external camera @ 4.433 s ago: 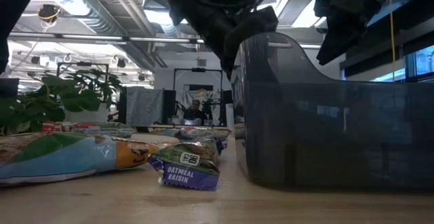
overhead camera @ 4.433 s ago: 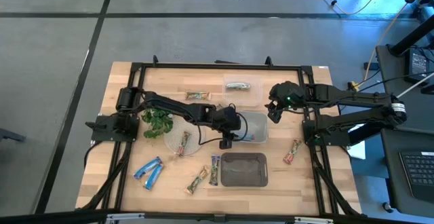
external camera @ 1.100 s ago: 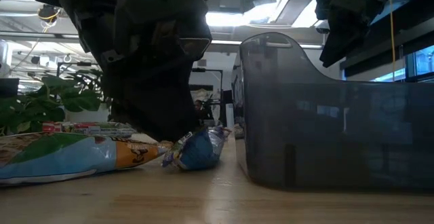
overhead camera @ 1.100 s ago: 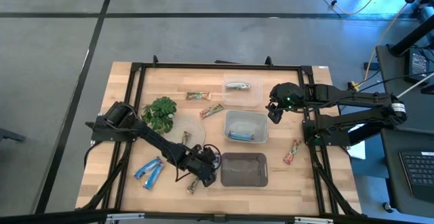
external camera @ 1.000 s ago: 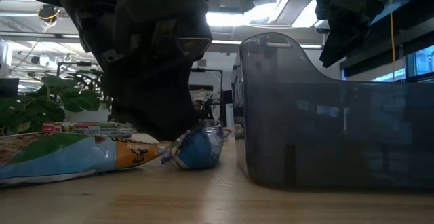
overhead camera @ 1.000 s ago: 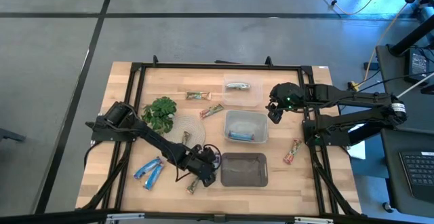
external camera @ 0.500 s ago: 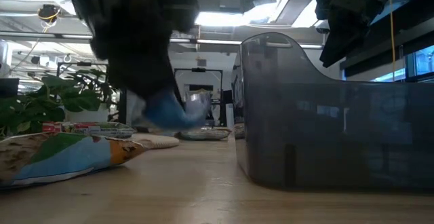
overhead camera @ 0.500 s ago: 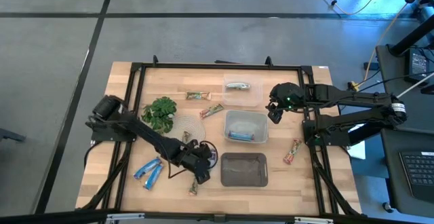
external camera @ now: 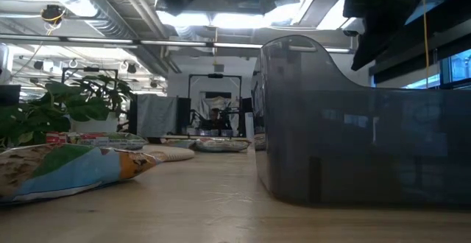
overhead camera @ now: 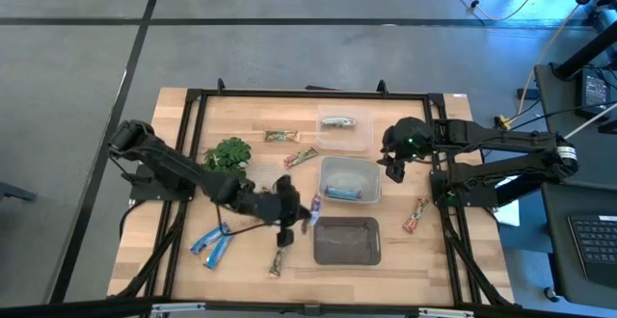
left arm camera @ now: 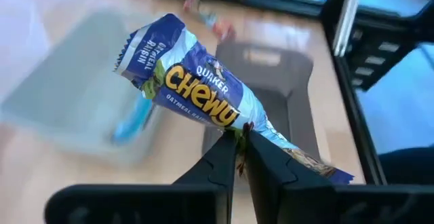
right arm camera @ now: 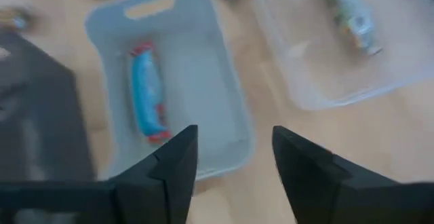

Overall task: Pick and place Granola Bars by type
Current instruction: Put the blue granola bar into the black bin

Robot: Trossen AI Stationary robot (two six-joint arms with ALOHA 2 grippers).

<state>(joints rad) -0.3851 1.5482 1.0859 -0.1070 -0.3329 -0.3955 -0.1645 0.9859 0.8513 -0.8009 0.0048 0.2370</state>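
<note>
My left gripper is shut on a blue-and-white granola bar. In the high view it hangs over the table's middle, with the bar left of the dark tray. My right gripper stands open in the air above the light grey bin, which holds one blue bar. Another bar lies in the clear bin. Loose bars lie flat on the table: two blue, a green-tan one, and a red one. My left gripper pinches the bar between its two fingertips at the wrapper's middle, a little toward one end. The fingers lie slantwise across the bar. It is lifted clear of the table and tilted, with both ends sticking out free of the fingers.
A leafy plant sprig and a clear round disc lie left of the bins. Two more bars lie toward the far side. In the low view the dark tray's wall fills the right.
My left gripper has taken the blue-and-white bar off the table near the dark tray's left side. It has risen with the bar and moved toward the far edge. The bar now hangs clear of the table. The green-tan bar beside it stayed put.
</note>
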